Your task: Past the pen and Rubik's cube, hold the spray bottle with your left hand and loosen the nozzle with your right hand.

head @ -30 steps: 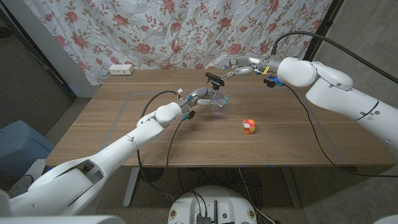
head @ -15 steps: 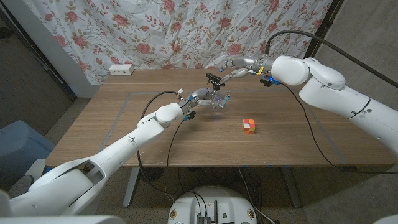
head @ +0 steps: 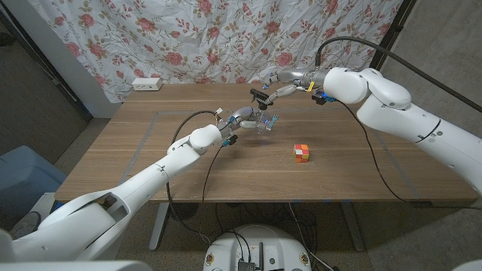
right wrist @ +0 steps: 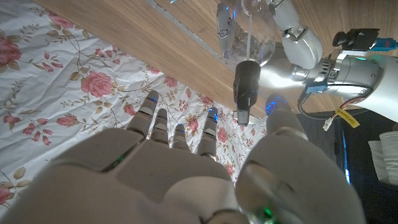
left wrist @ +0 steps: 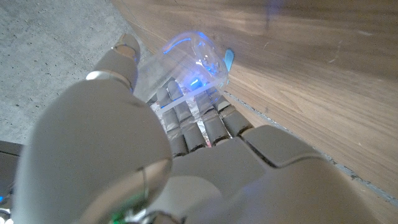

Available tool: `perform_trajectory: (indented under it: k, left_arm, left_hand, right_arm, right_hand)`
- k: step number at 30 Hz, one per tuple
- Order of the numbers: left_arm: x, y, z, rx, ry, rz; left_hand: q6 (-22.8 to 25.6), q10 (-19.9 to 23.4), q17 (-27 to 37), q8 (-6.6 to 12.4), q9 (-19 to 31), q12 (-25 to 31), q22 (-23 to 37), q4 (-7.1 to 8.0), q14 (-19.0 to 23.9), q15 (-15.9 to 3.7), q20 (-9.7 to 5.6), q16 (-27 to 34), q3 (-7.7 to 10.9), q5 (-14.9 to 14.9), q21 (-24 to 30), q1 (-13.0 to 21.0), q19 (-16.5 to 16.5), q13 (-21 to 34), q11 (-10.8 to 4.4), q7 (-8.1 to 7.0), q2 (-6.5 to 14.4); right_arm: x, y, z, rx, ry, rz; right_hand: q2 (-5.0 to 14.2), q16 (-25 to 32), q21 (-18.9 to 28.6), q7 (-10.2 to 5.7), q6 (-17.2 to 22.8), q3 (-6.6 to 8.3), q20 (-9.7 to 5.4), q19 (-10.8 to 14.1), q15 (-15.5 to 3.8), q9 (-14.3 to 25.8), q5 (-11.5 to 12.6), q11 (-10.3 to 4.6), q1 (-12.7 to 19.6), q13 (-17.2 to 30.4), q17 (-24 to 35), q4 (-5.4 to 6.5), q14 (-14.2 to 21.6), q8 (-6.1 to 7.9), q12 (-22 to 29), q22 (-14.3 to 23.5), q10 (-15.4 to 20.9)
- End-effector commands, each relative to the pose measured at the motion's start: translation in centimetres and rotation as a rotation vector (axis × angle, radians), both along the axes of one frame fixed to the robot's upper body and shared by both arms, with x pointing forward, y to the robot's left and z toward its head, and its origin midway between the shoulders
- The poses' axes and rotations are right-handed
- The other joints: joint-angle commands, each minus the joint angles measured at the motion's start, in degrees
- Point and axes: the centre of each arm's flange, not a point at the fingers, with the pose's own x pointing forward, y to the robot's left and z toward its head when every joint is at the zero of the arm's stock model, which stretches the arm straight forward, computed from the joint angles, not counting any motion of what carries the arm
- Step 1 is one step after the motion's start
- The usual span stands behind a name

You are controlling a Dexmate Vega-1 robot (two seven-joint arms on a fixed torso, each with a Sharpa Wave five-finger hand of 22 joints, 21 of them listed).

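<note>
Two robot hands meet over the far middle of the wooden desk (head: 151,165). The left robot hand (head: 242,117) grips a clear plastic spray bottle (head: 263,120) with a black nozzle (head: 260,95). The right robot hand (head: 280,83) hovers beside the nozzle, fingers spread, holding nothing. A multicoloured Rubik's cube (head: 302,152) sits nearby.

glossy white arms (head: 407,113), black cables (head: 376,162), grey-jointed robot hands.

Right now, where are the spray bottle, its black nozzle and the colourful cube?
Spray bottle (head: 263,122): head view, on its clear body.
Nozzle (right wrist: 246,84): right wrist view, on the black head.
Cube (head: 302,152): head view, on its top face.
</note>
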Motion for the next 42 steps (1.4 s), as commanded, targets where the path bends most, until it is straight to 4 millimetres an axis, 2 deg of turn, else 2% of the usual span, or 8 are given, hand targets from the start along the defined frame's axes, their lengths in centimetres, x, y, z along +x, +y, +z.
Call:
perform_trajectory:
  k: [1,6,13,19,31,42]
  left_arm:
    - [0.2,-0.2,0.0,0.0,0.003,-0.008]
    - [0.3,-0.4,-0.1,0.004,0.008,-0.016]
    - [0.4,-0.7,-0.2,0.008,0.012,-0.027]
    - [0.5,-1.0,-0.4,0.024,0.016,-0.035]
    - [0.7,-1.2,-0.8,0.021,0.04,-0.051]
    - [1.0,-1.5,-1.0,0.024,0.051,-0.057]
  left_hand:
    - [0.83,0.53,0.15,0.24,0.0,-0.06,0.29,-0.33,0.4,-7.5,-2.29,-0.1,0.37,0.2,-0.14,-5.08,-0.17,0.22,-0.11,0.37,5.71]
    - [0.78,0.61,0.14,0.24,-0.05,-0.1,0.29,-0.33,0.45,-7.49,-2.29,-0.13,0.38,0.19,-0.14,-5.14,-0.16,0.23,-0.12,0.26,5.79]
    - [0.89,0.65,0.11,0.31,-0.12,-0.2,0.29,-0.35,0.58,-7.51,-2.3,-0.19,0.38,0.17,-0.14,-5.23,-0.15,0.26,-0.12,0.26,5.87]
    - [0.82,0.73,0.05,0.31,-0.19,-0.27,0.29,-0.36,0.59,-7.4,-2.27,-0.31,0.4,0.17,-0.15,-5.36,-0.15,0.28,-0.11,0.23,5.91]
    - [0.75,0.69,0.11,0.34,-0.3,-0.48,0.29,-0.42,0.6,-7.38,-2.16,-0.36,0.33,0.14,-0.15,-5.42,-0.12,0.32,-0.16,0.35,6.07]
    - [0.71,0.74,0.11,0.38,-0.41,-0.65,0.29,-0.49,0.71,-7.32,-2.13,-0.43,0.32,0.11,-0.17,-5.45,-0.15,0.36,-0.11,0.2,6.21]
  right_arm:
    - [0.6,0.9,-0.6,-0.022,-0.022,-0.021]
    - [0.9,1.4,-0.7,-0.028,-0.024,-0.024]
    - [1.0,1.6,-0.8,-0.022,-0.042,-0.028]
    - [1.1,1.6,-0.8,-0.008,-0.05,-0.026]
    - [1.3,1.2,-0.3,-0.009,-0.05,-0.009]
    - [1.7,0.5,0.3,-0.013,-0.026,0.006]
  right_hand:
    - [-0.04,0.45,0.37,-0.19,0.98,0.8,-0.08,0.68,0.04,0.26,0.36,-0.17,1.41,0.25,0.07,-0.17,0.16,0.57,0.31,0.18,0.02]
    - [-0.07,0.57,0.43,-0.4,1.34,1.21,-0.3,1.01,-0.23,0.45,0.46,-0.39,2.68,0.26,0.04,-0.19,0.36,0.92,0.4,0.18,0.06]
    - [-0.14,0.8,0.45,-1.4,3.37,2.12,-0.93,1.54,-0.87,0.89,0.61,-0.92,5.64,0.27,-0.03,-0.23,0.8,2.26,0.64,0.17,0.42]
    - [-0.55,1.05,0.55,-3.78,5.5,2.71,-1.06,2.43,-1.47,1.38,0.53,-1.93,8.51,0.24,-0.08,-0.17,1.29,3.74,0.89,0.17,1.18]
    - [-0.58,1.31,0.52,-6.47,8.55,3.42,-1.59,3.29,-2.31,1.97,0.24,-3.51,12.35,0.16,-0.04,-0.08,1.64,5.77,1.02,0.15,2.02]
    - [-0.39,1.39,0.51,-6.73,10.87,3.79,-1.83,3.87,-3.27,2.32,-0.32,-4.56,14.89,0.1,0.03,0.04,1.56,7.17,1.17,0.15,2.85]
